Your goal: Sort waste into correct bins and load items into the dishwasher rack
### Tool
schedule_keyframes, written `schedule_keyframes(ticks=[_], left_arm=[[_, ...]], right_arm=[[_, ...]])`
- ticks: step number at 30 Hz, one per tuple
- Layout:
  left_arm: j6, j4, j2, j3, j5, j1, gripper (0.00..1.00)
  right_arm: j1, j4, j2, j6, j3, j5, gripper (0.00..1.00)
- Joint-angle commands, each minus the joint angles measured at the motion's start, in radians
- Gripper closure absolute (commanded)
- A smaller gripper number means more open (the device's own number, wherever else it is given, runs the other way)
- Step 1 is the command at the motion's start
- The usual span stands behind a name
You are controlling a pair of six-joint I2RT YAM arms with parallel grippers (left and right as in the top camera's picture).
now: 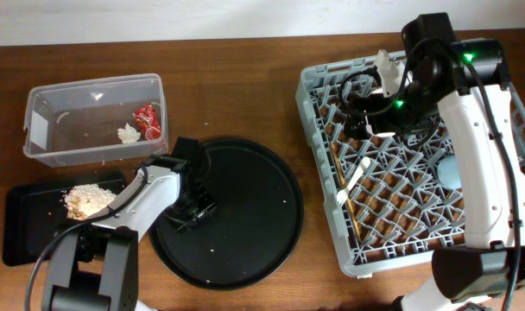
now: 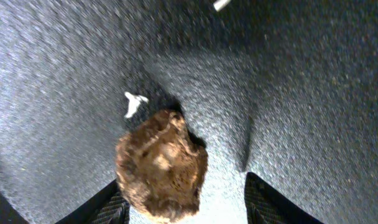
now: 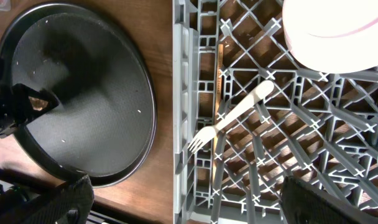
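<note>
Brown lump (image 2: 161, 165) sits between fingers of left hand (image 2: 186, 198), jaws apart, not clamped, on round black tray (image 1: 254, 199). Arm reaches low over it. Step: waste sorting, likely. Next needs close, lift, carry to shallow black bin (image 1: 25, 216) left of tray. Right hand (image 3: 192, 199) wide apart over dishwasher rack (image 1: 307, 95), right of tray.

Lump (image 2: 161, 165) sat on round tray (image 1: 254, 207), with rack (image 1: 307, 130) at its 3 o'clock, tub (image 1: 90, 84) at 10, flat tray (image 1: 29, 229) at 9.
</note>
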Motion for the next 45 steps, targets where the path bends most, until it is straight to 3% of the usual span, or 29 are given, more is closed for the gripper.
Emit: schedule_keyframes(ticks=[1, 9, 12, 16, 19, 23, 29, 38, 43, 45], left_arm=[[-0.019, 0.002, 0.004, 0.002, -0.078, 0.003, 0.43], [-0.019, 0.037, 0.006, 0.002, -0.103, 0.003, 0.43], [-0.019, 0.04, 0.016, 0.002, -0.103, 0.003, 0.63], [-0.019, 0.04, 0.032, 0.002, -0.103, 0.003, 0.64], [-0.019, 0.04, 0.031, 0.002, -0.103, 0.003, 0.75], [-0.01, 0.028, 0.016, 0.02, -0.103, 0.032, 0.75], [0.102, -0.044, -0.126, 0.103, -0.131, 0.244, 0.79], [0.11, -0.047, -0.182, 0.103, -0.18, 0.637, 0.84], [0.11, -0.037, -0.181, 0.103, -0.179, 0.783, 0.99], [0.11, -0.034, -0.181, 0.103, -0.179, 0.826, 0.99]], right_arm=[[-0.004, 0.0, 0.002, -0.01, -0.003, 0.003, 0.01], [-0.004, 0.0, 0.002, -0.01, -0.003, 0.003, 0.01], [-0.004, 0.0, 0.002, -0.01, -0.003, 0.003, 0.01], [-0.004, 0.0, 0.002, -0.01, -0.003, 0.003, 0.01], [-0.004, 0.0, 0.002, -0.01, -0.003, 0.003, 0.01], [-0.004, -0.001, 0.002, -0.01, -0.003, 0.003, 0.01], [-0.004, -0.005, 0.002, -0.01, -0.003, 0.003, 0.01], [-0.004, -0.005, 0.002, -0.01, -0.003, 0.003, 0.01], [-0.004, -0.005, 0.002, -0.01, -0.003, 0.003, 0.01], [-0.004, -0.005, 0.002, -0.01, -0.003, 0.003, 0.01]])
